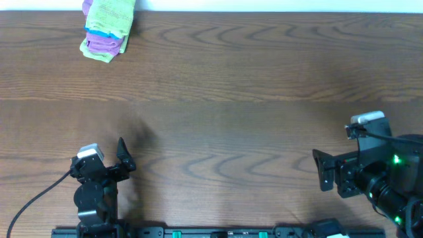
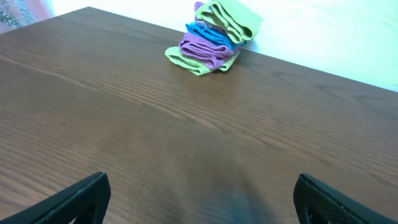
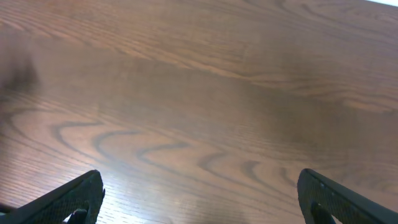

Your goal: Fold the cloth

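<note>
Cloth pile (image 1: pixel 106 30): soft, nappy fabric in bunched layers. A lime-green piece lies on top, with blue and purple bands under it and a green piece at the bottom. Its outline is rumpled and its edges are rounded rolls.
Where it is: the far left corner of the table (image 1: pixel 238 92), close to the back edge and well apart from both arms.
Table: dark brown wood-grain surface, smooth with a dull sheen. The grain runs in long streaks and looping whorls.
Left gripper (image 1: pixel 123 157): black, sitting near the front left edge. Its jaws are spread wide with nothing between them.
Right gripper (image 1: pixel 322 170): black, at the front right and pointing toward the middle of the table. Its jaws are also spread wide and empty.
Around: a black cable (image 1: pixel 33 198) trails from the left arm to the front edge. A dark rail (image 1: pixel 198 233) runs along the front, and a green light (image 1: pixel 396 160) glows on the right arm.
In the way: only bare wood shows between the grippers and the pile.
Left wrist view only: the pile's side shows, with stacked folds and a white wall (image 2: pixel 348 37) behind it.
Right wrist view only: two dark fingertips (image 3: pixel 84 190) over plain grain, with no fabric in the frame.
Overhead only: both arms and the pile appear together.
</note>
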Robot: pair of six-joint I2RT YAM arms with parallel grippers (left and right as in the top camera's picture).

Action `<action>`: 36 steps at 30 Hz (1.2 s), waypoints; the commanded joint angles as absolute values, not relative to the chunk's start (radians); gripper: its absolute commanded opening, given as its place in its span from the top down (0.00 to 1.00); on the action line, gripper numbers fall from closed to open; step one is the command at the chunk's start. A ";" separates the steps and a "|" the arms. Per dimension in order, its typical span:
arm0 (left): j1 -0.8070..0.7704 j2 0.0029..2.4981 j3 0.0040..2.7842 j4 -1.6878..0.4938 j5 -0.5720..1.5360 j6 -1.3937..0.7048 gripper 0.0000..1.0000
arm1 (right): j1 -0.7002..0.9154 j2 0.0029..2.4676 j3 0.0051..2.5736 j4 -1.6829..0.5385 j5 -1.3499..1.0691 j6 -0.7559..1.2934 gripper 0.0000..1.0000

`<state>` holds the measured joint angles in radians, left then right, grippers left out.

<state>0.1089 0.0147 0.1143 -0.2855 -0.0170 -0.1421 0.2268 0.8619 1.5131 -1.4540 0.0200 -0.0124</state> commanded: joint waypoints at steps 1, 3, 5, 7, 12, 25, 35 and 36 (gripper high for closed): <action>0.081 0.004 0.087 -0.284 -0.034 -0.162 0.05 | 0.235 0.862 1.514 -1.456 0.030 -0.013 0.01; 0.053 0.004 0.087 -0.285 -0.035 -0.160 0.05 | 0.235 0.862 1.514 -1.456 0.030 -0.013 0.01; 0.015 0.004 0.087 -0.286 -0.036 -0.130 0.05 | 0.235 0.862 1.514 -1.456 0.030 -0.013 0.01; -0.001 0.004 0.087 -0.285 -0.033 -0.115 0.05 | 0.235 0.862 1.514 -1.456 0.030 -0.013 0.01; -0.001 0.005 0.087 -0.285 -0.033 -0.115 0.05 | 0.235 0.862 1.514 -1.456 0.029 -0.013 0.01; -0.001 0.004 0.087 -0.285 -0.033 -0.115 0.05 | 0.235 0.862 1.514 -1.456 0.030 -0.013 0.01; -0.001 0.005 0.087 -0.285 -0.033 -0.115 0.05 | 0.235 0.862 1.510 -1.436 0.055 -0.039 0.01; -0.001 0.005 0.087 -0.285 -0.033 -0.115 0.05 | 0.235 0.861 1.500 -1.422 0.051 -0.039 0.01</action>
<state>0.0032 0.0147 0.1139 -0.2855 -0.0231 -0.1299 0.2268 0.8619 1.5116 -1.4376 0.0364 -0.0193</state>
